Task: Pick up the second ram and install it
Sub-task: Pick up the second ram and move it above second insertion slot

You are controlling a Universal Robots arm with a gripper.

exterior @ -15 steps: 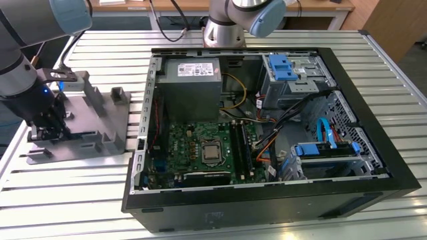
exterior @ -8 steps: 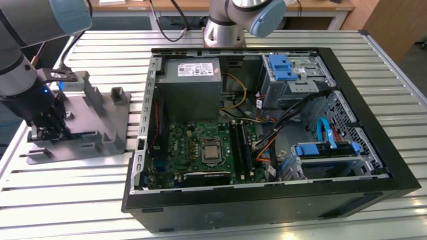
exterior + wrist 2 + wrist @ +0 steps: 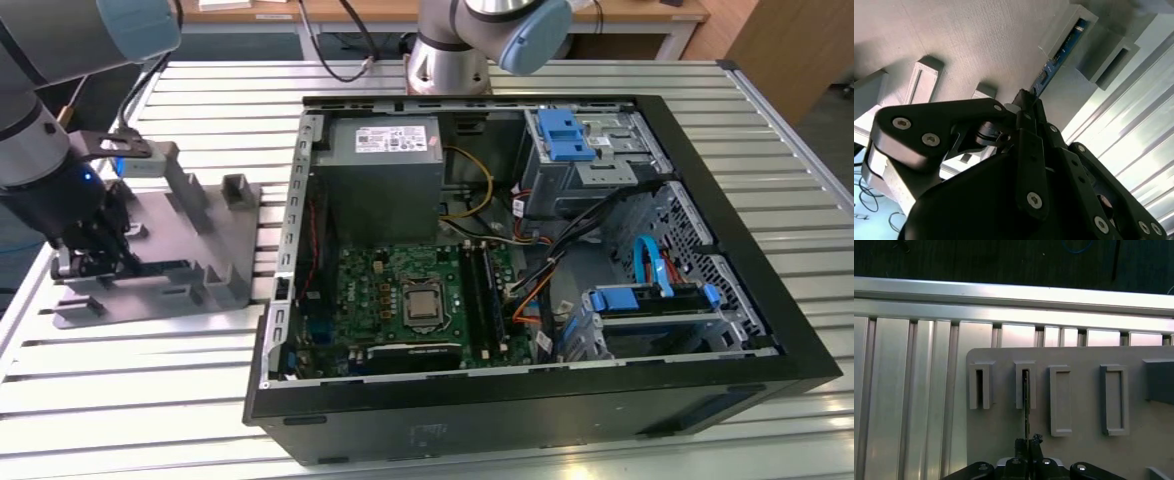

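End effector [image 3: 1026,98] clamped shut on the near end of the ram stick [image 3: 1064,46]. Stick stands on edge, far end seated in a slotted peg [image 3: 1032,390] of the grey holder plate [image 3: 224,255]. In the exterior view the plate lies on the tabletop [image 3: 134,370] at 9 o'clock from the open computer case [image 3: 534,415].

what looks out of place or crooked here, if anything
Nothing stands out. The ram stick stands straight on edge in a slot of the grey holder, with the gripper closed on it. The open computer case shows no loose parts.
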